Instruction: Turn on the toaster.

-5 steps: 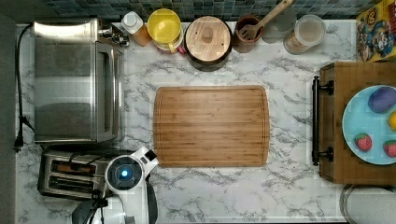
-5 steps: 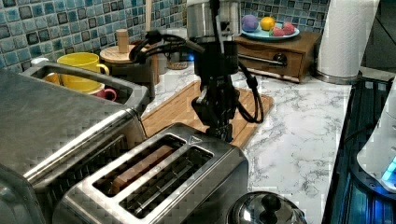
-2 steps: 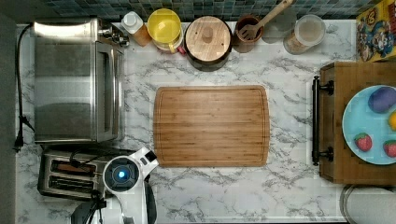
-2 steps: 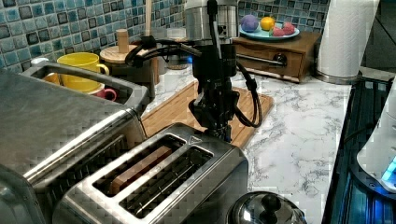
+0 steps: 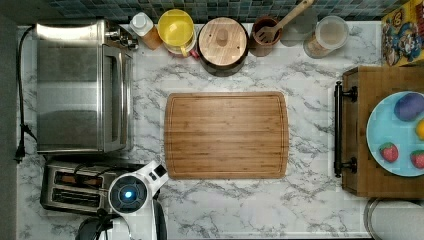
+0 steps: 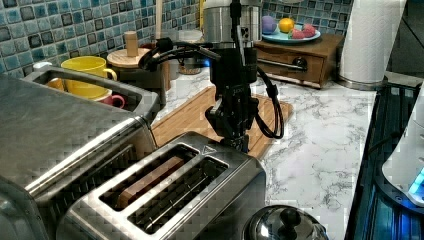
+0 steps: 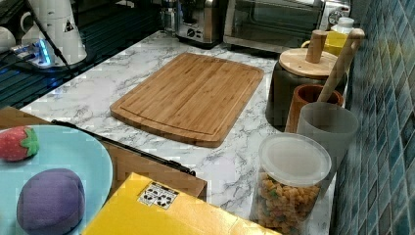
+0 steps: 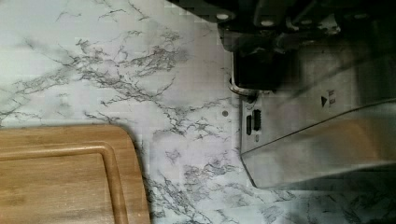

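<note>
A white marble worktop (image 5: 235, 200) runs under a blue mosaic-tile backsplash, and everything here is best placed from the toaster (image 5: 75, 187), the small brushed-steel two-slot box. In the top view it stands at the worktop's near corner, just beside the big toaster oven (image 5: 80, 85) and a short way from the corner of the bamboo cutting board (image 5: 226, 135). The left view shows something brown sitting in one of its slots, so it appears loaded and waiting only for the lever.

The arm hangs over the end of the toaster that faces the cutting board. In the left view the claw (image 6: 240, 142) points straight down, its tip right at the toaster's (image 6: 165, 195) top edge at that end. In the wrist view the claw (image 8: 254, 70) sits against the toaster's (image 8: 317, 135) end face, over what looks like a dark lever with a metal rim, next to two small dark buttons. That placement makes sense: a pop-up toaster switches on by a downward push on its end lever, so the arm comes in vertically above it. The claw is nearly shut, but I cannot tell whether it grips anything; the dark shapes merge.

My reading is that the press is about to happen or under way. The risk is slipping off the narrow lever, or tipping the light toaster instead of latching it.
</note>
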Controlling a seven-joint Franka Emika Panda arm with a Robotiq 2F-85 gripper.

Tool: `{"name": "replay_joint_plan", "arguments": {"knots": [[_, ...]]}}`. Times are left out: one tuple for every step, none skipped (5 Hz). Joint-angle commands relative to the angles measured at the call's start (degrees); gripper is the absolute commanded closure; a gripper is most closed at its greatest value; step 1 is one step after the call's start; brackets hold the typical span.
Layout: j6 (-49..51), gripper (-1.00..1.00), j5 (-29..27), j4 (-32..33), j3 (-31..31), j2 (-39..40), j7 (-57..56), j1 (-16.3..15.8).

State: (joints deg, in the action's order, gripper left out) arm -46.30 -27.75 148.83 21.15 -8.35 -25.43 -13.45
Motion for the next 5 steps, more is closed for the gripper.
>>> {"name": "replay_joint_plan", "arguments": {"knots": [[-3.74,1.00,0.33,7.25,-1.06,4.15,0.45,1.72],[-3.74,1.00,0.34,7.27,-1.16,4.15,0.46,1.63],[-3.74,1.00,0.38,7.28,-1.34,4.15,0.47,1.44],[-3.75,1.00,0.39,7.25,-1.66,4.16,0.49,1.14],[-3.77,1.00,0.41,7.29,-1.72,4.16,0.51,1.08]]}}
